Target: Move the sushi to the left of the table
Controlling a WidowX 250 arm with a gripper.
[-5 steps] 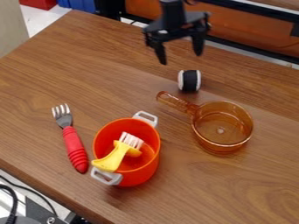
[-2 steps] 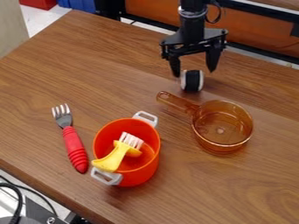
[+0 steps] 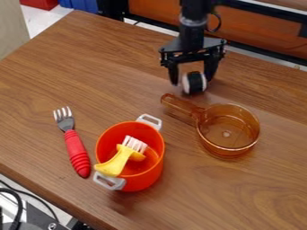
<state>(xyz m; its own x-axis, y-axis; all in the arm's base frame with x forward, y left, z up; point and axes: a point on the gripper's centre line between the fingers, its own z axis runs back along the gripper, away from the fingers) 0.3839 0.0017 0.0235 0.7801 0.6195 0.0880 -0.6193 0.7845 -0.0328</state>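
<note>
My gripper hangs low over the upper right part of the wooden table, its two fingers spread apart. Between them stands the sushi, a small black roll with white ends. The right finger is close beside the roll, and a gap shows between the left finger and its white end. Whether the right finger touches it, I cannot tell.
An amber see-through pan sits just below the sushi, its handle pointing up-left toward it. Lower left of centre is an orange pot holding a yellow brush. A red-handled fork lies left of the pot.
The gripper has come down and slightly right overall, now around the sushi. Since the middle frame it has dropped a little and shifted left, and the roll has tilted slightly.
</note>
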